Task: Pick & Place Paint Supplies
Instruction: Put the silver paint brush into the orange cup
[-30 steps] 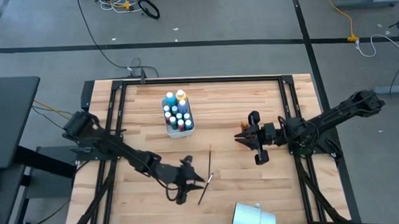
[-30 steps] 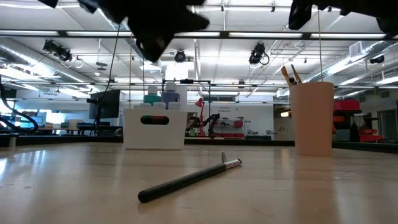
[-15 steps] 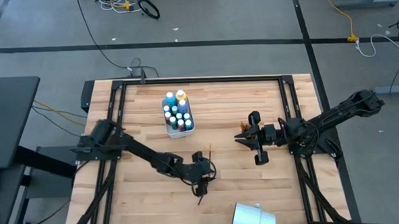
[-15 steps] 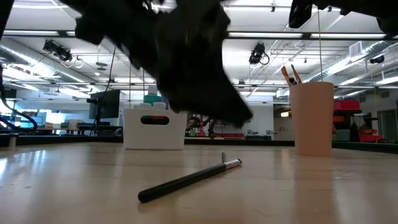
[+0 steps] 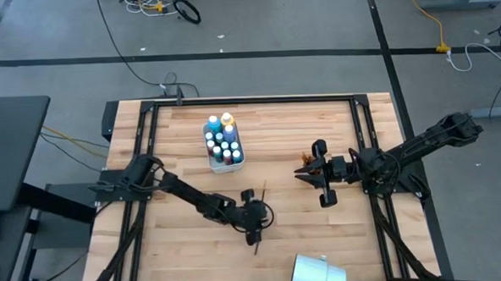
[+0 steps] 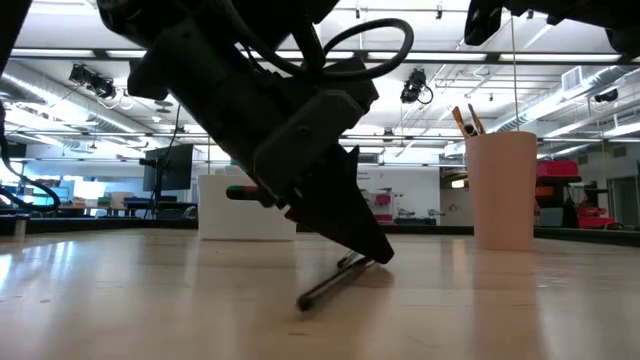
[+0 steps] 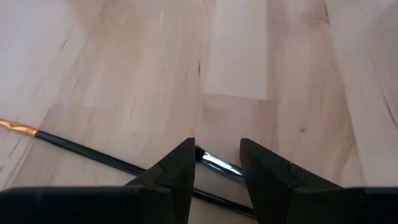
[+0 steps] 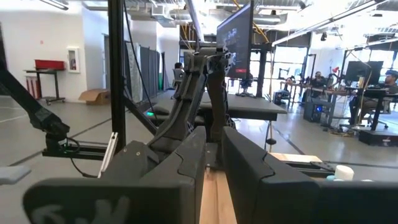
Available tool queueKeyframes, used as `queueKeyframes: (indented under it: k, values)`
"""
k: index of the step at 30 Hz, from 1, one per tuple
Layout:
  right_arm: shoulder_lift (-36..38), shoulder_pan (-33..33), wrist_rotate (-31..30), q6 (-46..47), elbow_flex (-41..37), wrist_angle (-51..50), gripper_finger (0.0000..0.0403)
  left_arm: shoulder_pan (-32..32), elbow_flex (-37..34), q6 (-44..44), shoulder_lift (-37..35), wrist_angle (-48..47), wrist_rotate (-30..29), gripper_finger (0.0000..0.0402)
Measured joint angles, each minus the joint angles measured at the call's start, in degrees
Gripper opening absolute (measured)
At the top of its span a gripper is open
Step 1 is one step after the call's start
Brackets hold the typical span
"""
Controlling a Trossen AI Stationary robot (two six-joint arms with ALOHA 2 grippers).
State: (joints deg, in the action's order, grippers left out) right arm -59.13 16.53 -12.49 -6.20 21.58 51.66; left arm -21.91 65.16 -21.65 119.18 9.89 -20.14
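Done: bottles (image 5: 223,143) sit in white caddy (image 5: 237,160) | Left: brush (image 7: 118,163) lies on table (image 5: 284,139), yours to lift | left gripper (image 7: 215,163) fingers apart, straddling its ferrule | right gripper (image 8: 214,163) waits mid-air, empty.

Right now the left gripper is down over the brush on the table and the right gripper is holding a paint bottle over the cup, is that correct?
Not quite. The left gripper does straddle the brush, but the high view shows the right gripper empty, with no paint bottle, and over the cup.
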Motion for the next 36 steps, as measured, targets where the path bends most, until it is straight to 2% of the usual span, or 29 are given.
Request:
queueKeyframes:
  k: [11,18,26,36]
  values:
    - [0.00,0.01,0.02,0.00,0.00,-0.04,0.0059,-0.36,-0.03,1.69,-0.56,0.25,0.68,0.0137]
    - [0.00,0.02,0.04,-0.26,0.02,-0.39,0.0059,-1.09,3.85,4.60,-1.58,-0.65,0.00,0.0137]
    - [0.02,0.01,0.09,-0.28,0.02,-0.79,0.0059,-0.22,3.92,-4.28,-1.49,-10.38,-1.79,0.0137]
    - [0.02,0.01,0.17,-0.33,0.02,-0.79,0.0059,1.05,4.01,-6.47,-1.10,-11.73,-1.64,0.0137]
